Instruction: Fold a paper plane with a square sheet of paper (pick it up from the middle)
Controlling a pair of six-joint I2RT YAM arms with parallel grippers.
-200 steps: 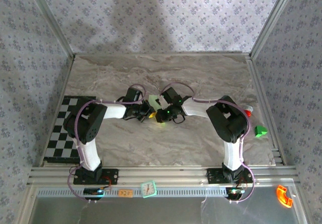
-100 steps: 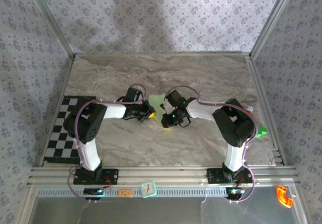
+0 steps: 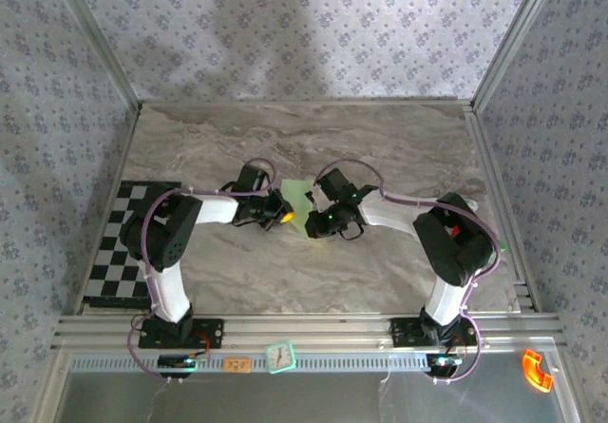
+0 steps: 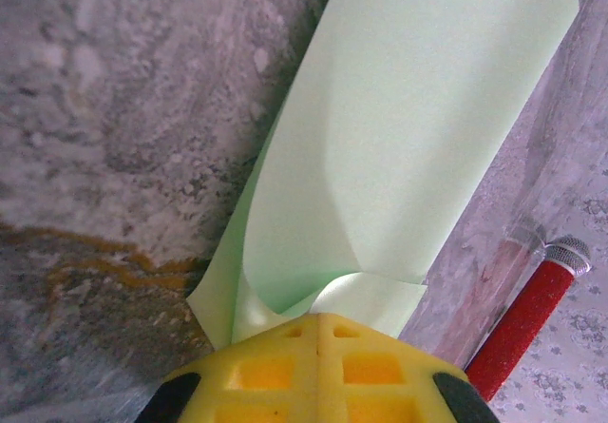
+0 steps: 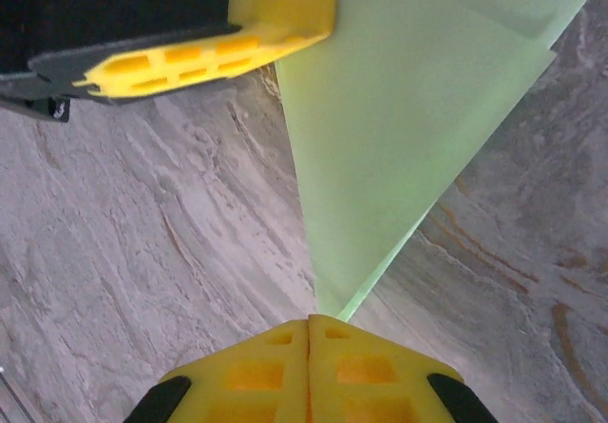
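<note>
The square sheet of paper [image 3: 295, 201] is pale green and folded into layers, and it lies on the marbled table between the two grippers. My left gripper [image 3: 281, 217] is shut on one folded corner of the sheet [image 4: 408, 128], its yellow fingertips [image 4: 285, 366] pressed together over a curled flap. My right gripper [image 3: 315, 225] is shut on the narrow pointed end of the sheet [image 5: 399, 128], its pads [image 5: 361, 371] closed. In the right wrist view, the left gripper's yellow finger [image 5: 237, 43] grips the sheet's far corner.
A red stick with a metal tip [image 4: 527, 318] lies beyond the paper near the wall. A black-and-white checkered mat [image 3: 116, 242] covers the table's left side. The right arm's elbow [image 3: 456, 238] bulges toward the right rail. Patterned walls enclose the table.
The right gripper has slid a little right and nearer, and its elbow swung right, covering the small green block. More of the paper shows between the grippers. The left arm stayed put.
</note>
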